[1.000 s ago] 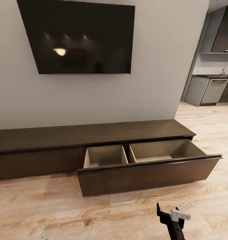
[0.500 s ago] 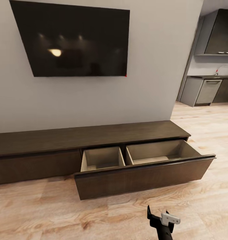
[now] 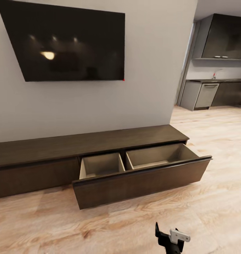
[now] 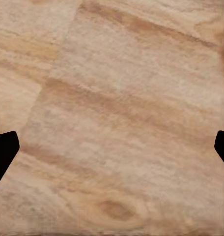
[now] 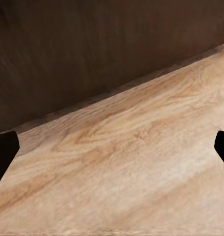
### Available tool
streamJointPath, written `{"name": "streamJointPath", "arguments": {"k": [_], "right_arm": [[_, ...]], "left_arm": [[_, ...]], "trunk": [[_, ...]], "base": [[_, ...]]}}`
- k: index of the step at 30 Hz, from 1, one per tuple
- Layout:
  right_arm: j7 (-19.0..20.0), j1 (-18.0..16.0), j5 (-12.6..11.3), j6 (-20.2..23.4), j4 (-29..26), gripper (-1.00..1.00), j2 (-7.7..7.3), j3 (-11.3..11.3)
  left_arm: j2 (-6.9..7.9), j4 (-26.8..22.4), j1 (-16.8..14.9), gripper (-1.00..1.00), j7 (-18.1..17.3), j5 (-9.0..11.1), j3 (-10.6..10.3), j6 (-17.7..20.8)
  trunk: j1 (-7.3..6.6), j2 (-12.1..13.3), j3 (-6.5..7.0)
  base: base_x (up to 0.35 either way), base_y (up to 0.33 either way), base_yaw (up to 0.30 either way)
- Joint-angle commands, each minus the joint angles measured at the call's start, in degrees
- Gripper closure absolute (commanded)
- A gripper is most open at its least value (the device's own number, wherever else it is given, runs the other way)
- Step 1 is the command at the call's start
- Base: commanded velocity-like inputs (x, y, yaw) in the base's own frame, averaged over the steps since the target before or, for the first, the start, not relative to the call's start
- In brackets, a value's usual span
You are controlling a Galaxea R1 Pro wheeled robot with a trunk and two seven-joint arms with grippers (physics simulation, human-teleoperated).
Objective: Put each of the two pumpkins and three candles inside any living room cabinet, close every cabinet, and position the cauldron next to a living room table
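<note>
Head view: pale wood floor (image 3: 212,148) is stretching toward a grey kitchen (image 3: 205,95); a television (image 3: 64,46) is hanging above the long cabinet (image 3: 88,144), lying along the wall, its drawer (image 3: 138,180) standing pulled out. The right gripper (image 3: 168,237) is hovering low, its spread unclear here.

Left wrist: the left gripper (image 4: 112,147) is gaping wide over floorboards, holding nothing.

Right wrist: fingers (image 5: 4,152) are spreading wide, empty, facing dark cabinet wood.

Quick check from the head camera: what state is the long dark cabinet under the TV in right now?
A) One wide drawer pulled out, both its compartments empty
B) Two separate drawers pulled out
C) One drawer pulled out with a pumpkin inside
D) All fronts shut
A: the cabinet has a single wide drawer pulled out, and its two pale compartments, split by a divider, hold nothing visible.
</note>
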Motion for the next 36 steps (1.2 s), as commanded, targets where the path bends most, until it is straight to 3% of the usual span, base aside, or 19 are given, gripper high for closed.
{"name": "streamJointPath", "arguments": {"k": [1, 5, 10, 14, 21, 25, 31, 36], "right_arm": [[-0.47, -0.07, -0.43, -0.25, 0.02, -1.0, -0.07, 0.49], [-0.52, -0.07, -0.5, -0.26, 0.04, -1.0, -0.05, 0.48], [-0.54, -0.07, -0.52, -1.94, 0.04, -1.0, -0.05, 0.5], [-0.54, -0.07, -0.53, -3.39, 0.31, -1.0, -0.05, 0.5], [-0.54, -0.07, -0.53, -3.89, 0.47, -1.0, -0.05, 0.5], [-0.54, -0.07, -0.53, -3.94, 0.52, -1.0, -0.05, 0.45], [-0.54, -0.07, -0.42, -4.02, 1.5, -1.0, -0.05, 0.5], [-0.54, -0.07, -0.44, -4.03, 1.53, -1.0, -0.05, 0.42]], "left_arm": [[-0.06, -0.06, 0.01, -1.0, 0.41, 0.6, -0.37, -0.38], [-0.4, -0.02, 0.01, -1.0, 0.41, 0.26, -0.4, -0.38], [-0.73, 0.04, 0.01, -1.0, 0.45, -4.14, -0.33, -0.38], [-1.39, 0.09, 0.01, -1.0, 0.43, -5.39, -0.28, -0.42], [-1.73, 0.48, 0.01, -1.0, 0.41, -6.2, -0.36, -0.77], [-1.83, 0.8, 0.01, -1.0, 0.41, -6.31, -0.45, -3.42], [-3.73, 0.94, 0.01, -1.0, 0.47, -6.33, -0.41, -4.09], [-4.03, 0.94, 0.01, -1.0, 0.79, -6.34, -0.33, -4.77]], "trunk": [[-0.04, -0.02, -0.04], [-0.04, -0.02, -0.04], [-0.04, -0.02, -0.04], [-0.04, -0.02, -0.04], [-0.7, 1.18, 0.5], [-1.58, 2.78, 1.22], [-2.9, 5.19, 2.29], [-3.56, 6.39, 2.83]], "base": [[-0.33, 0.0, -0.295], [-0.333, 0.0, -0.297], [-0.335, 0.0, -0.298], [-0.234, 0.0, -0.298], [-0.045, 0.0, -0.298], [-0.003, 0.0, -0.298], [0.0, 0.0, -0.299], [0.0, 0.0, -0.3]]}}
